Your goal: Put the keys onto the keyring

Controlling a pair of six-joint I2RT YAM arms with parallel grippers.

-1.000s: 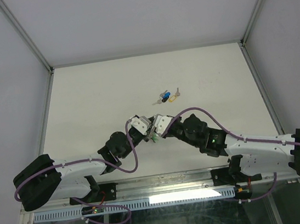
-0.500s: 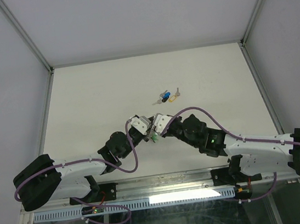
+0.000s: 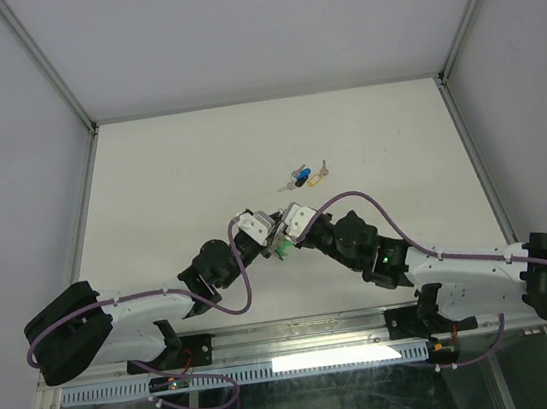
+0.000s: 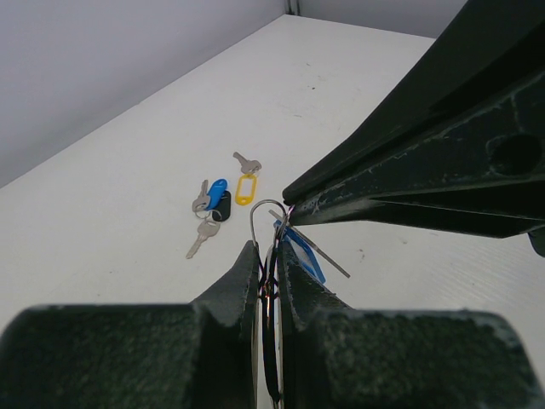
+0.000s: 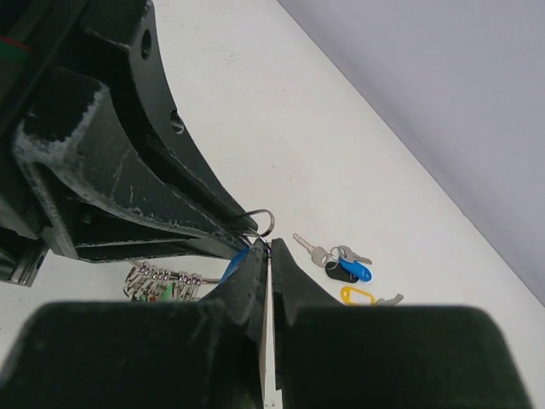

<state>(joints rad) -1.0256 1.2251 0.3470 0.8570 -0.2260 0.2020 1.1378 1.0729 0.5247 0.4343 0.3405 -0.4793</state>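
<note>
My left gripper is shut on the thin wire keyring, holding it edge-up above the table. The ring's top loop also shows in the right wrist view. Its bunch with green heads hangs below. My right gripper is shut with its tips right at the ring. Loose keys lie further back on the table: blue tag, yellow tag, a dark tag and a silver key.
The loose keys lie mid-table in the top view. The white table ends at grey side walls and a metal frame post. The right gripper's dark fingers fill the upper right of the left wrist view.
The right arm has edged slightly left toward the left gripper. The left gripper and the loose keys have not moved.
</note>
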